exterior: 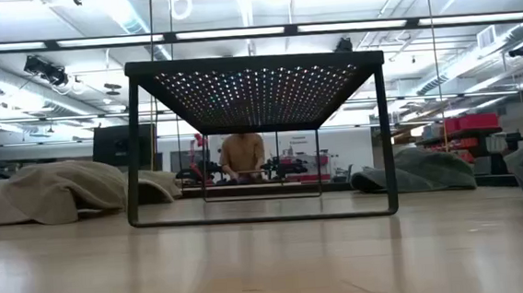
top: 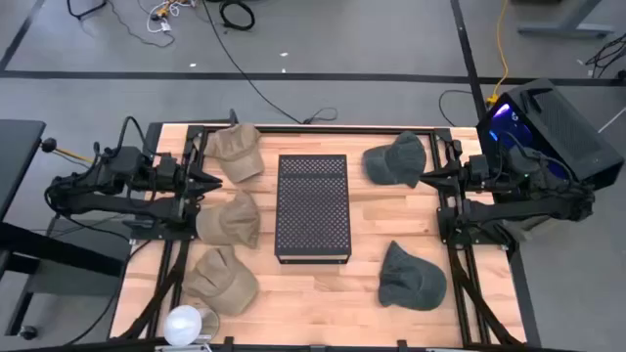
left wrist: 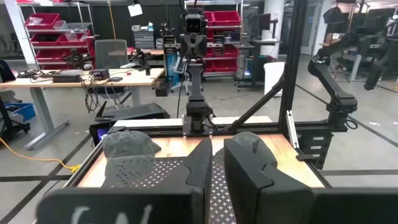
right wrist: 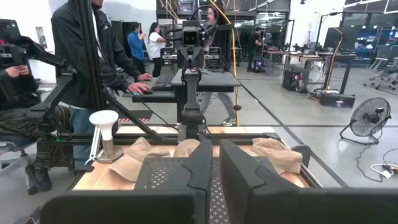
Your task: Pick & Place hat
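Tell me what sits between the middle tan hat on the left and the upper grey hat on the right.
In the high view, the black perforated stand sits between the middle tan hat and the upper grey hat, with bare wood table on either side of it.

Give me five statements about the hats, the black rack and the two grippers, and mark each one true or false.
1. Three tan hats lie left of the black perforated rack. True.
2. A hat sits on top of the rack. False: its top is bare.
3. Two grey hats lie right of the rack. True.
4. The left gripper holds a hat. False: it holds nothing.
5. The right gripper is wide open. False: it is shut.
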